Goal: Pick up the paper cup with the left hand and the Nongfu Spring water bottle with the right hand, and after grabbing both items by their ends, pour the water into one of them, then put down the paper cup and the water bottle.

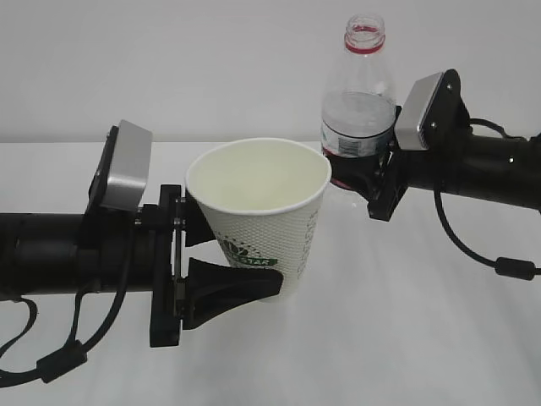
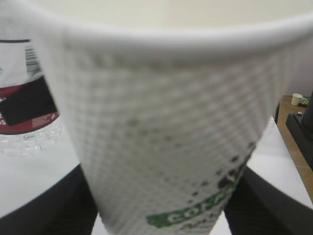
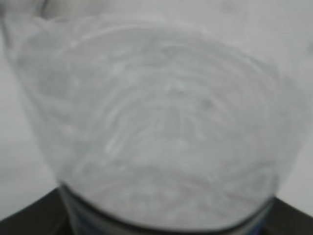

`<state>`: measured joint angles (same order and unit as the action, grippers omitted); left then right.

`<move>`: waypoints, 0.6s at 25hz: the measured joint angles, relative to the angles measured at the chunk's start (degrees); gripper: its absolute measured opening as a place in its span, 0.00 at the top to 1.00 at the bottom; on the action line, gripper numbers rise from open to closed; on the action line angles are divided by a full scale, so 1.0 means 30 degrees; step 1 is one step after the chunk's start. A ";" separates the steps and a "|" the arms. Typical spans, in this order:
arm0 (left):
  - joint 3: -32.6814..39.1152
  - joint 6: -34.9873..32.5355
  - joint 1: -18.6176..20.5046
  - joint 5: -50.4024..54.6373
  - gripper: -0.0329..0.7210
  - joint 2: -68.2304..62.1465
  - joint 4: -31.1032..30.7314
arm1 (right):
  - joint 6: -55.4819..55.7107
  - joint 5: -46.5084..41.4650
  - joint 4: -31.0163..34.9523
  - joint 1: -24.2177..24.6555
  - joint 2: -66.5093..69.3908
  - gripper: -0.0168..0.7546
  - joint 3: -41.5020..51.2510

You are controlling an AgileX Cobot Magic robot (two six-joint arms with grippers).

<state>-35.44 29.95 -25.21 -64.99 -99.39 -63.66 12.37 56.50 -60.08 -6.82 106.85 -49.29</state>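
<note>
A plain white surface (image 1: 406,338) fills the lower part of the exterior view and meets a pale, bare wall (image 1: 211,59) behind it. In the left wrist view, past the surface's right edge, a brown wooden ledge or floor (image 2: 289,122) shows, and on it stand a small white cup-like object (image 2: 296,99) and something green (image 2: 304,101), too small to identify.
</note>
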 joint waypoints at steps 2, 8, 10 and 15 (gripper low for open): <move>0.0000 -0.0221 0.0000 0.0000 0.25 0.0000 0.0036 | 0.0000 -0.0096 -0.0461 0.0000 0.0000 0.39 -0.0531; -0.0117 -0.0711 0.0000 0.0024 0.25 0.0000 0.0288 | 0.0000 -0.0175 -0.1023 0.0000 0.0000 0.39 -0.1602; -0.0235 -0.0758 0.0000 0.0115 0.25 0.0000 0.0329 | 0.0000 -0.0479 -0.1462 0.0000 0.0000 0.39 -0.1951; -0.0467 -0.0758 0.0000 0.0519 0.25 0.0000 0.0329 | 0.0000 -0.1385 -0.2328 0.0000 -0.0343 0.39 -0.2408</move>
<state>-36.84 27.67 -25.21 -63.43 -99.39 -62.68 12.37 52.35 -67.06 -6.82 105.82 -56.52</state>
